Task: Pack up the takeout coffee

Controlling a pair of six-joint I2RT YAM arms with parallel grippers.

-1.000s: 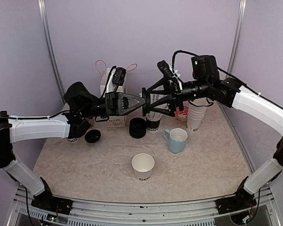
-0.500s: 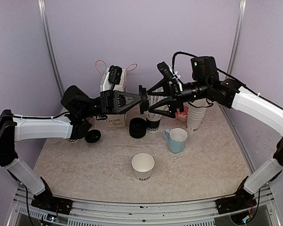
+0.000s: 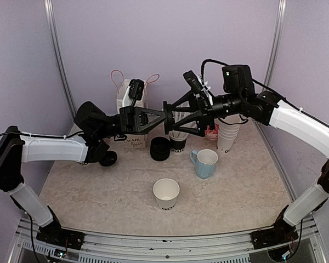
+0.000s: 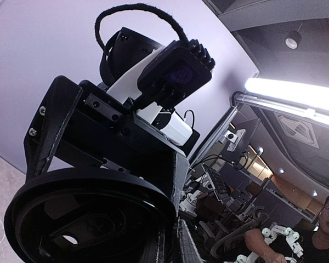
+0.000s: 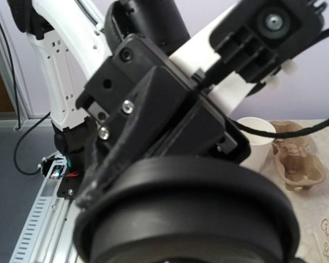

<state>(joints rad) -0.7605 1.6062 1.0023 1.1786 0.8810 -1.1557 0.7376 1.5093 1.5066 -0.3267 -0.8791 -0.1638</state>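
Left gripper (image 3: pixel 162 116) pinched shut on rim of black lid (image 3: pixel 166 125), mid-air above far centre of table (image 3: pixel 241 186). Right gripper (image 3: pixel 170 117) fingers spread around lid; grip unclear. Open-topped white cup (image 3: pixel 166 193) stands near centre.

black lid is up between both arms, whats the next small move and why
Probably close the right end effector on the black lid: the left end effector pinches its rim in mid-air, and the right one's jaws stand spread above and below it, not clearly touching yet.
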